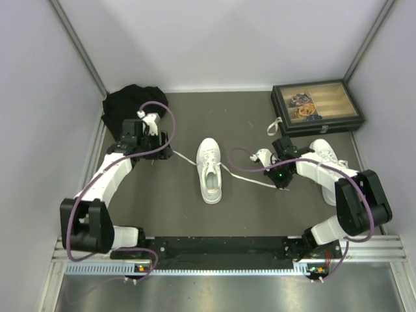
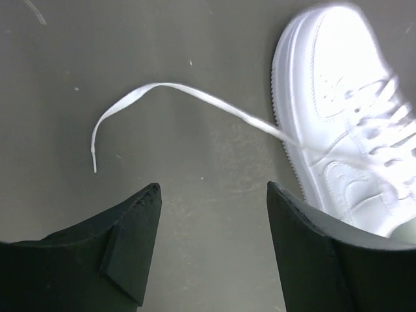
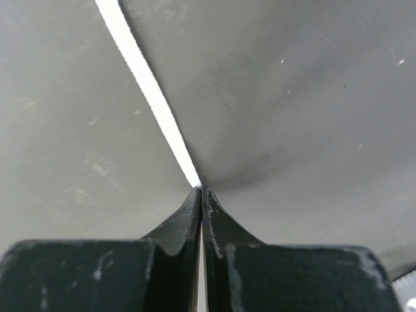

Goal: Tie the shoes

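In the middle of the tabletop (image 1: pixel 240 123), one white sneaker (image 1: pixel 209 170) standing on its sole, toe toward the far wall, heel toward the arm bases. Laces not tied.

From its left side, the left lace (image 2: pixel 195 94) lying flat and loose on the tabletop in a soft curve, its free end ahead of the fingertips of the left hand (image 2: pixel 213 187) and apart from them. Left hand open, both fingers well apart, only tabletop seen between them, gripping nothing. Side of the sneaker near one finger in the left wrist view.

From the right side of the sneaker, the right lace (image 3: pixel 149 91) stretched across the tabletop to the right hand (image 3: pixel 200 190). Right hand closed, the two fingers pressed together, with the lace pinched at the very tips.

A second white sneaker (image 1: pixel 323 153) on the right of the tabletop, partly hidden behind the right arm.

At the far left corner, a black cloth bundle (image 1: pixel 133 101). At the far right corner, a dark box (image 1: pixel 316 107) with a wooden tray inside.
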Controlling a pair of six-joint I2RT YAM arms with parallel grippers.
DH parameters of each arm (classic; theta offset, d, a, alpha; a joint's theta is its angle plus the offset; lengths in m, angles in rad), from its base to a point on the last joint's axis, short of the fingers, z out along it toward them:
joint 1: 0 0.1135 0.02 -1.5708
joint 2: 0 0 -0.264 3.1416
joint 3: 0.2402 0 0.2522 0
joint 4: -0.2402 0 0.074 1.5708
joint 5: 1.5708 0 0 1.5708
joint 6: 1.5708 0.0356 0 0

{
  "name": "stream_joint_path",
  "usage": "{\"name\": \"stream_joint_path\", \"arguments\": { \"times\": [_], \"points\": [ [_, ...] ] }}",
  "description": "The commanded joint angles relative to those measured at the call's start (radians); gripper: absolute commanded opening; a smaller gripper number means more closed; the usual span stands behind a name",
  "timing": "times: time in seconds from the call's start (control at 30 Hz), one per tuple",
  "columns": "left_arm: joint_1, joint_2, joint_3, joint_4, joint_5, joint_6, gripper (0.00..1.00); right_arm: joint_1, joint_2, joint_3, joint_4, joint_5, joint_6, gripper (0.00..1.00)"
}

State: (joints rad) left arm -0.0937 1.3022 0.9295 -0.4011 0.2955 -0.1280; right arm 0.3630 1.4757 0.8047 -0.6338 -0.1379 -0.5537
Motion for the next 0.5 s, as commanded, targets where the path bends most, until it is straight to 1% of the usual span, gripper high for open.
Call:
{"name": "stream_joint_path", "arguments": {
  "times": [0.0, 0.03, 0.07, 0.13, 0.17, 0.2, 0.23, 0.27, 0.37, 0.47],
  "points": [
    [-0.021, 0.107, 0.066, -0.013, 0.088, 0.27, 0.71, -0.002, -0.095, 0.043, -0.038, -0.078, 0.087, 0.0],
    [-0.021, 0.132, 0.083, -0.024, 0.103, 0.336, 0.71, -0.009, -0.104, 0.056, -0.047, -0.087, 0.104, 0.0],
    [-0.021, 0.184, 0.119, -0.05, 0.099, 0.469, 0.71, -0.025, -0.118, 0.076, -0.059, -0.097, 0.109, 0.0],
    [-0.014, 0.238, 0.153, -0.071, 0.096, 0.594, 0.72, -0.042, -0.127, 0.094, -0.084, -0.12, 0.123, 0.0],
    [-0.009, 0.297, 0.19, -0.114, 0.091, 0.71, 0.7, -0.058, -0.132, 0.106, -0.089, -0.127, 0.124, 0.0],
    [0.002, 0.327, 0.21, -0.128, 0.091, 0.755, 0.69, -0.064, -0.132, 0.109, -0.096, -0.131, 0.124, 0.0],
    [0.011, 0.382, 0.248, -0.143, 0.134, 0.793, 0.69, -0.07, -0.132, 0.111, -0.098, -0.132, 0.124, 0.0],
    [0.017, 0.408, 0.268, -0.175, 0.149, 0.874, 0.67, -0.075, -0.133, 0.111, -0.098, -0.131, 0.123, 0.0],
    [0.02, 0.485, 0.327, -0.165, 0.152, 0.932, 0.6, -0.081, -0.13, 0.106, -0.099, -0.131, 0.12, 0.0],
    [0.022, 0.545, 0.359, -0.12, 0.137, 0.97, 0.56, -0.09, -0.132, 0.113, -0.115, -0.143, 0.127, 0.0]
  ]
}}
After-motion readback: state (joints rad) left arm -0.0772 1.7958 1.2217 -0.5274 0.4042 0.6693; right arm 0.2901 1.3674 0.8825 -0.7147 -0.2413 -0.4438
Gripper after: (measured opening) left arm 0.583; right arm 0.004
